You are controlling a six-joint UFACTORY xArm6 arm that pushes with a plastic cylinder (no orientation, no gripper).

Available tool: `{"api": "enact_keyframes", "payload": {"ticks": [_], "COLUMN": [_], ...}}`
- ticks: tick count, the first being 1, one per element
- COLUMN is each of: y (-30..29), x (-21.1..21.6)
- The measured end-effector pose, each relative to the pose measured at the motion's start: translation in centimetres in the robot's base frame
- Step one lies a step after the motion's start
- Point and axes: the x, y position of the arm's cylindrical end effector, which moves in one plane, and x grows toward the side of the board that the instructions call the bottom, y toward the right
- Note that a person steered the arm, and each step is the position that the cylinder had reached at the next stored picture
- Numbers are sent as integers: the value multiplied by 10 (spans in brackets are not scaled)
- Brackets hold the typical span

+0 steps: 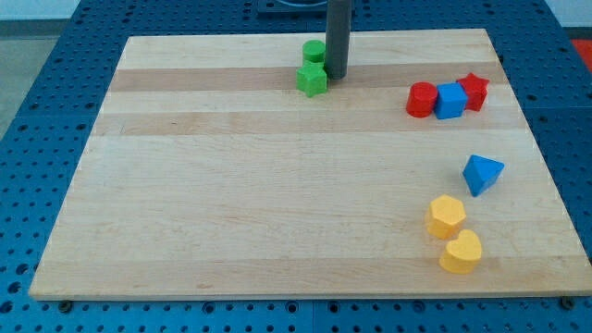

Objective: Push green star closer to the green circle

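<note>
The green star (312,80) lies near the view's top centre of the wooden board (231,203). The green circle (314,51) sits just above it, touching or nearly touching it. My tip (336,76) is the lower end of the dark rod, just to the right of the green star and right next to it. The rod rises out of the view's top.
A red cylinder (422,99), a blue cube (450,101) and a red star (474,91) stand in a row at the view's right. A blue triangle-like block (482,173) lies below them. A yellow hexagon (446,215) and a yellow heart (461,252) lie at bottom right.
</note>
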Motion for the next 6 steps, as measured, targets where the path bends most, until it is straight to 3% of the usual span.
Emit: {"api": "enact_keyframes", "payload": {"ticks": [1,2,5,6], "y": [21,-7,-20,-20], "x": [56,82,27,27]}}
